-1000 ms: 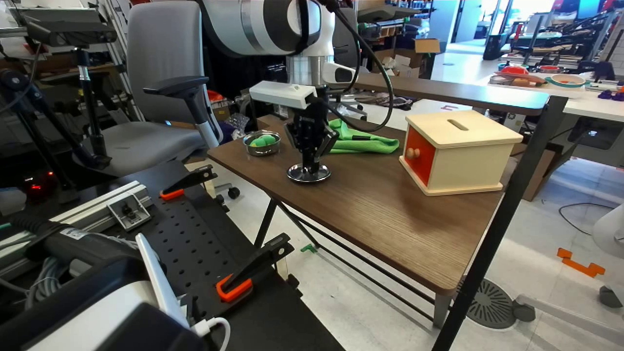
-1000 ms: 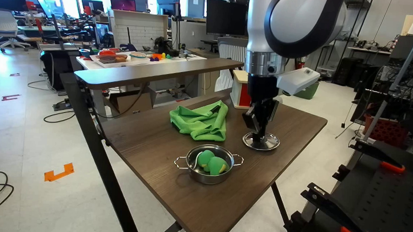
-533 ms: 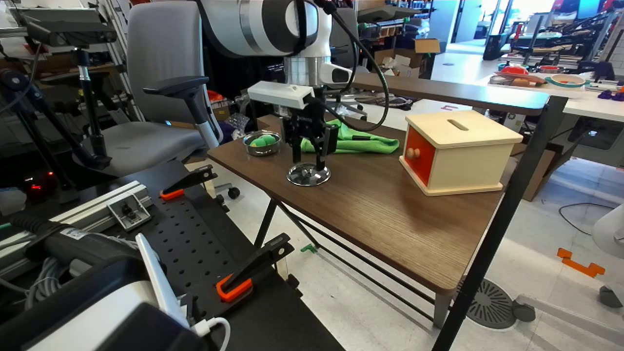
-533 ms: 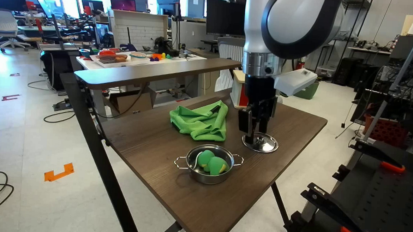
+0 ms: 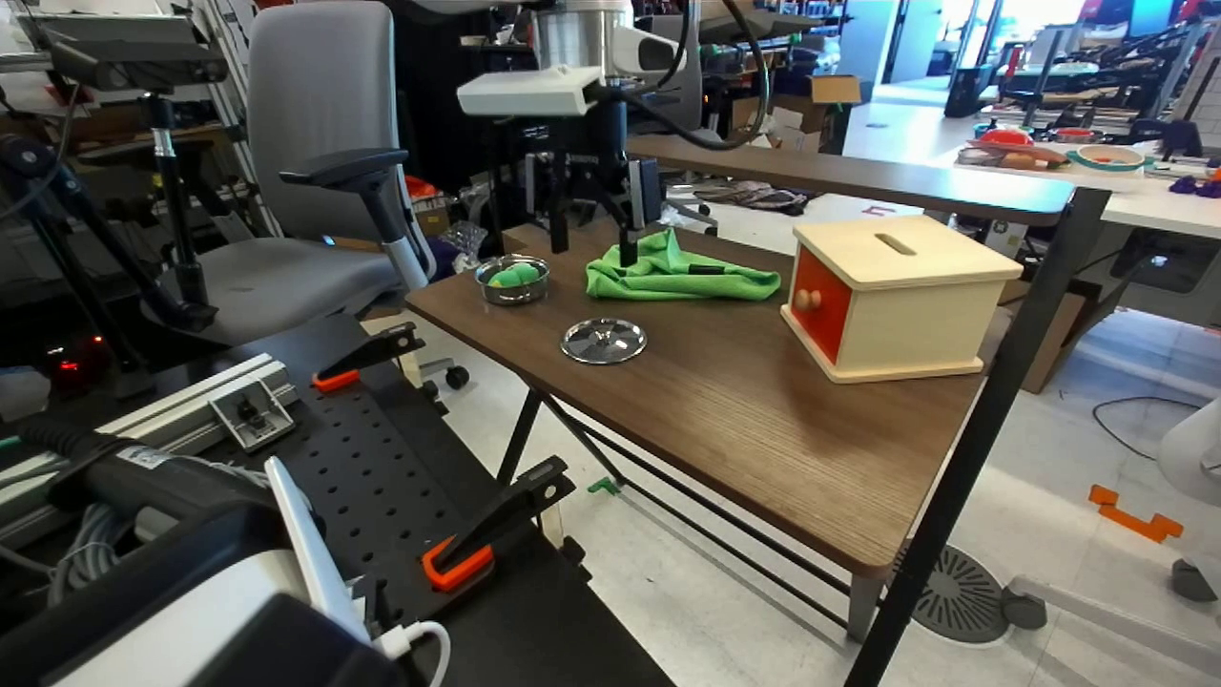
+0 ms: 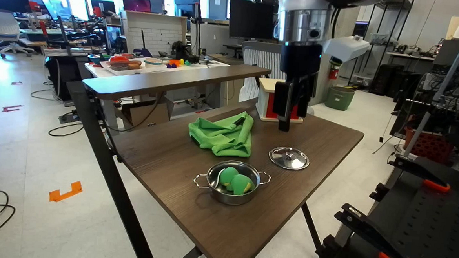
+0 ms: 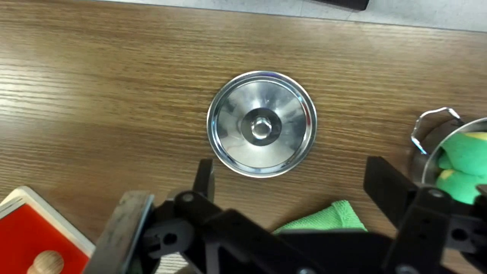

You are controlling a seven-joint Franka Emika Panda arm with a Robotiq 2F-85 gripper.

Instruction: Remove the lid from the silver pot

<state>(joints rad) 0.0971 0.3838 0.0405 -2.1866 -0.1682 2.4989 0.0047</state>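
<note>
The round silvery lid (image 5: 604, 341) (image 6: 289, 158) lies flat on the brown table, its small knob (image 7: 261, 128) facing up. Apart from it stands the silver pot (image 6: 230, 199), uncovered, with a wire handle on each side and green soft pieces (image 6: 241, 184) with yellow parts inside. Above the table and clear of the lid, my gripper (image 5: 593, 246) (image 6: 293, 118) hangs with its jaws wide apart. In the wrist view, nothing sits between the fingertips of the gripper (image 7: 292, 163); the lid appears beyond them and part of the pot is cut off at the right edge.
A crumpled green cloth (image 5: 682, 277) (image 6: 225, 134) lies beside the lid. The wooden box (image 5: 916, 320) with a red front (image 7: 36, 243) and a round knob stands farther along the table. A raised brown shelf (image 5: 887, 181) runs along one side of the tabletop.
A second ago my gripper was down at the lid's knob with its fingers together. The fingers have spread and let the lid go, and the gripper has risen while the lid stays on the table.
</note>
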